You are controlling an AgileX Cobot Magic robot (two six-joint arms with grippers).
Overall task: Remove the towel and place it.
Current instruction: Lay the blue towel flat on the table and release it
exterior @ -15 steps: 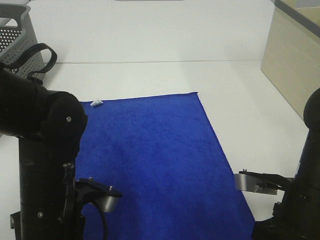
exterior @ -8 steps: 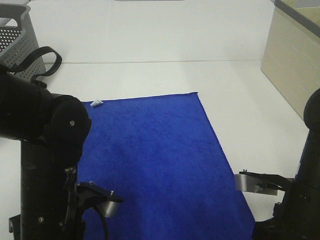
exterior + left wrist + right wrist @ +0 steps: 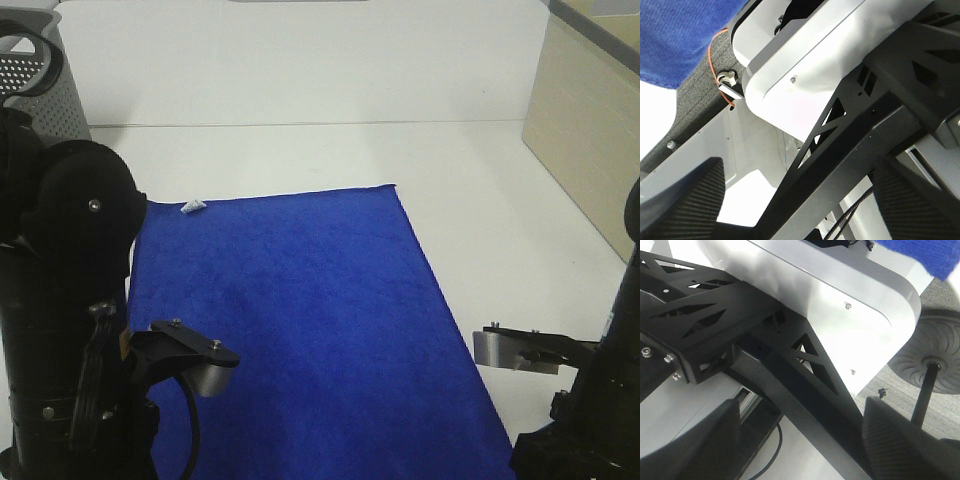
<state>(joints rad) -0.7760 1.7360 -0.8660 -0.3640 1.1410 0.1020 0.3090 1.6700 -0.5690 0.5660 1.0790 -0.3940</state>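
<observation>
The royal-blue towel [image 3: 300, 320] lies spread flat on the white table [image 3: 320, 150], its small white tag [image 3: 192, 207] at the far left corner. Both arms are folded back at the near table edge, the left arm [image 3: 70, 330] at the towel's left side and the right arm [image 3: 590, 400] at its right. The grippers themselves do not show in the high view. In the left wrist view my left gripper [image 3: 800, 215] is open and empty, with a towel edge [image 3: 675, 35] hanging above. My right gripper [image 3: 800, 450] is open and empty, with a towel corner [image 3: 925, 252] in view.
A grey perforated basket [image 3: 40, 80] stands at the far left of the table. A light wooden cabinet [image 3: 590, 130] stands along the right side. Both wrist views show the robot's black frame [image 3: 865, 135] and white base panel [image 3: 840, 300] below the table edge.
The left arm has swung back and more upright, uncovering the towel's left part. The right arm has shifted slightly. The towel has not moved.
</observation>
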